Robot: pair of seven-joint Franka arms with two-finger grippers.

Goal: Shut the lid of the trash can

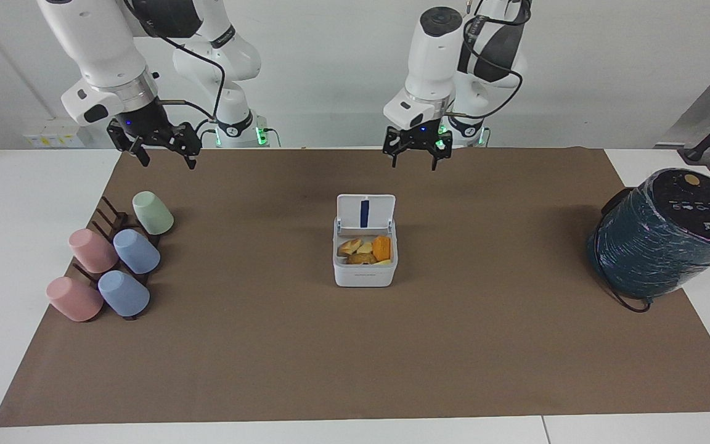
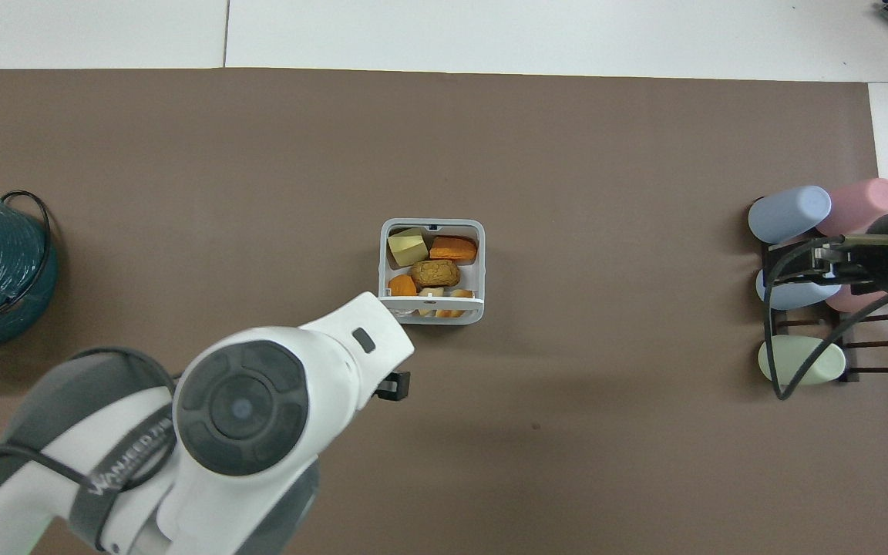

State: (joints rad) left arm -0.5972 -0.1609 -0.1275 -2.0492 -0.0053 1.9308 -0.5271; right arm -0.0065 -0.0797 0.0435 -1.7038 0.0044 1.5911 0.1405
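Now the lid [image 1: 365, 211] stands upright on the trash can [image 1: 365, 271]: light, hinged plastic, best nudged at its top edge. Left gripper [image 1: 417, 148] hovers, fingers apart; right gripper [image 1: 161, 148] waits, fingers apart.

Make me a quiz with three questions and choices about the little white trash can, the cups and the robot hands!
1. Where is the left gripper?
A. up over the mat, on the robots' side of the trash can
B. inside the trash can
C. over the cups

2. How many cups lie on the rack?
A. three
B. five
C. eight

3. How is the lid?
A. shut flat
C. lying on the mat
B. standing open

Answers: 1 A, it hangs above the mat, touching nothing. 2 B, two pink, two blue, one green. 3 B, its blue strip shows and the food scraps in the trash can are uncovered. The right gripper waits by the cups.
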